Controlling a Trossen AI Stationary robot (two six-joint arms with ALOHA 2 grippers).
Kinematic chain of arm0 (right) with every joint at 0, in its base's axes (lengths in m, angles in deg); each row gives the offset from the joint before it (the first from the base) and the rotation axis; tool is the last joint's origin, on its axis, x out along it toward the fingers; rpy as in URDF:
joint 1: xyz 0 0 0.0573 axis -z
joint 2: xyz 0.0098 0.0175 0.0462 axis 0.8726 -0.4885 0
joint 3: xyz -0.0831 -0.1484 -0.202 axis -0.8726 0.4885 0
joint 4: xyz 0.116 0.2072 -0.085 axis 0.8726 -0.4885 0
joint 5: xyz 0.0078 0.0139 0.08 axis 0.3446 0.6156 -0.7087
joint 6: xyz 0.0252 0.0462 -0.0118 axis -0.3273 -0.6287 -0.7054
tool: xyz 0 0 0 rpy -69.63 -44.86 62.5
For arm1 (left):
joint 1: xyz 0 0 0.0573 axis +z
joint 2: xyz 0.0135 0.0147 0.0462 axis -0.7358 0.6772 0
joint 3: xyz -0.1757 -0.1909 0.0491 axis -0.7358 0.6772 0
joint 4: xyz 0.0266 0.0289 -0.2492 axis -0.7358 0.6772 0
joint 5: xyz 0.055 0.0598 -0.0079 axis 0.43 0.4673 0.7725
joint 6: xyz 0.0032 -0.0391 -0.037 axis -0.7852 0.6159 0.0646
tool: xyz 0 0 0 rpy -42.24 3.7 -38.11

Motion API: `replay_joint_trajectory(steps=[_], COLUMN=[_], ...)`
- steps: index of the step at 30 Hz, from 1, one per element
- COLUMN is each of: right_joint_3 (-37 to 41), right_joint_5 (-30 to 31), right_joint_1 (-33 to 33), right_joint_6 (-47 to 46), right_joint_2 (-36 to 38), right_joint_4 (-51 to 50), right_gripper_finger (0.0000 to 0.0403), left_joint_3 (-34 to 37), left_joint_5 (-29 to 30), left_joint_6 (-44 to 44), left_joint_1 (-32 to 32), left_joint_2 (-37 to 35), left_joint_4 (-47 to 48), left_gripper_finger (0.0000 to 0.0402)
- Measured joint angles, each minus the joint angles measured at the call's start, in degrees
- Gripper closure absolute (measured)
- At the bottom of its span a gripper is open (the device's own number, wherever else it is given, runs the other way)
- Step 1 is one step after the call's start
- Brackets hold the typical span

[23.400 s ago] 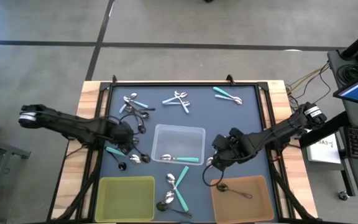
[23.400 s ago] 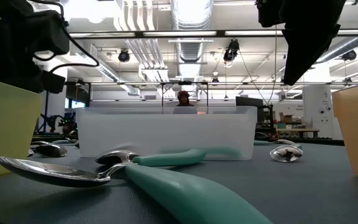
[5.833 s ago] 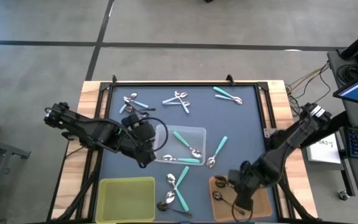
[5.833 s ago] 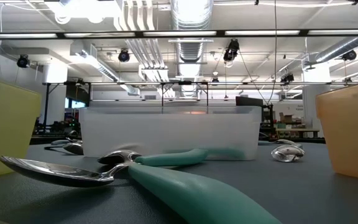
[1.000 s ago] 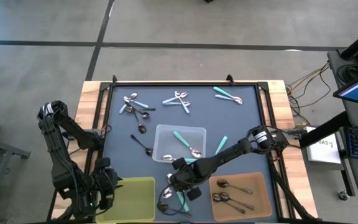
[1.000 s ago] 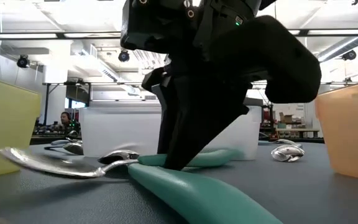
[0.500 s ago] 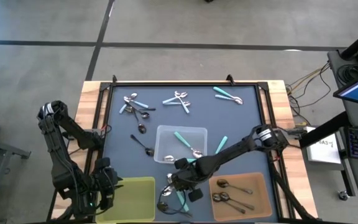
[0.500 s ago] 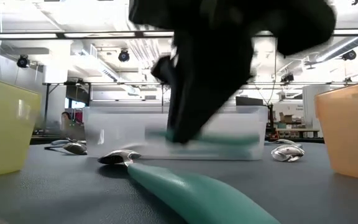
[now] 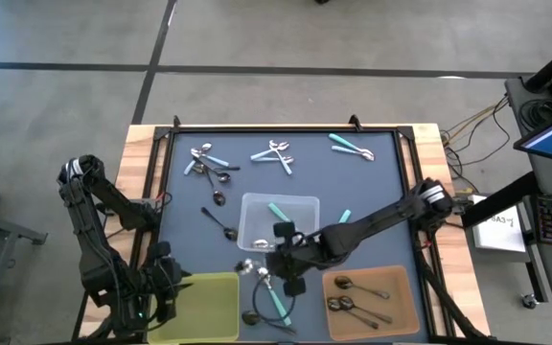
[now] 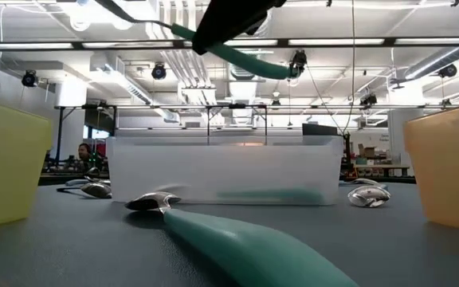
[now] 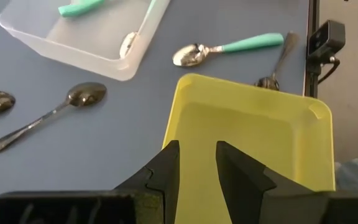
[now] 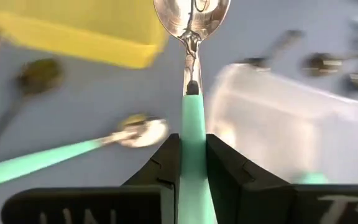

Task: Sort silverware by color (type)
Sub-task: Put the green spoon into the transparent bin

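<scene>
My right gripper (image 9: pixel 268 265) hangs above the table between the clear bin (image 9: pixel 278 218) and the yellow bin (image 9: pixel 204 305), shut on a teal-handled spoon (image 12: pixel 192 37) whose shiny bowl (image 9: pixel 245 268) points toward the table's left. In the low view that spoon (image 10: pixel 237 52) is high above the table. My left gripper (image 11: pixel 196 163) waits over the yellow bin's rim (image 11: pixel 247 99), fingers slightly apart with nothing between them. Another teal spoon (image 9: pixel 278 299) and a dark spoon (image 9: pixel 252 317) lie flat near the front edge. My right gripper pinches the spoon's teal handle (image 12: pixel 193 127) between its two fingers (image 12: pixel 166 163), partway along it. The spoon runs along the fingers and sticks out forward, bowl (image 12: pixel 191 15) foremost, with the handle's free end (image 10: pixel 281 70) behind the fingers. It is lifted clear of the table.
The clear bin holds teal spoons (image 9: pixel 277 211). The brown bin (image 9: pixel 402 305) at the front right holds dark spoons (image 9: pixel 353 305). Pale and teal spoons (image 9: pixel 274 153) lie along the far edge, and dark ones (image 9: pixel 220 225) left of the clear bin. A teal spoon (image 9: pixel 343 217) lies right of that bin.
My right gripper has risen from the table near the front edge and moved a little toward the clear bin, rolling its wrist. The teal spoon it holds has come off the table and now hangs clear; the other teal spoon has stayed where it was.
</scene>
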Motion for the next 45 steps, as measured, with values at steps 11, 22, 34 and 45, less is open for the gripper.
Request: replay_joint_trajectory(steps=[11, 22, 34, 45], right_joint_3=[0.12, 0.17, -0.2, -0.2], right_joint_5=[8.46, 0.99, -9.74, -14.03], right_joint_1=[6.86, 9.33, 8.89, 3.33], right_joint_6=[-5.94, -15.49, -28.43, -46.69], right_joint_2=[-0.59, -3.35, -2.84, -2.93], right_joint_4=[-7.22, -10.86, -10.78, -9.67], right_gripper_finger=[0.0358, 0.0311, 0.0238, 0.0269], left_joint_3=[0.0, 0.0, 0.0, 0.02], left_joint_5=[0.39, 0.38, 0.1, -0.1], left_joint_6=[1.49, 2.56, 2.54, 0.28], left_joint_1=[0.07, 0.07, 0.02, -1.24], left_joint_2=[0.0, 0.0, 0.0, 0.0], left_joint_4=[-0.24, -0.79, -0.81, -0.76], left_gripper_finger=[0.0314, 0.0314, 0.0314, 0.0314])
